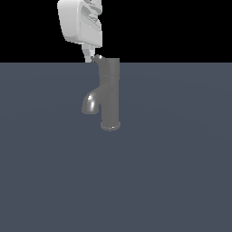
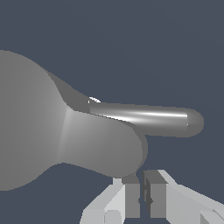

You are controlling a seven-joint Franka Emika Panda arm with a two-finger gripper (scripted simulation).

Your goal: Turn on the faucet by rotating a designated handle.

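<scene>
- Dark slate tabletop [image 1: 172, 172] is filling the lower scene under a black backdrop, and you are working with one faucet [image 1: 110, 97] standing near its far edge.
- You are holding the single gripper [image 1: 92, 58] right beside the lever stub of the one handle [image 1: 108, 66], on the exterior view's left, probably so you can push the stub sideways.
- Your jaws are sitting almost closed in the wrist view, gripping nothing.
- One shiny spout [image 1: 90, 102] is curving down below.
</scene>
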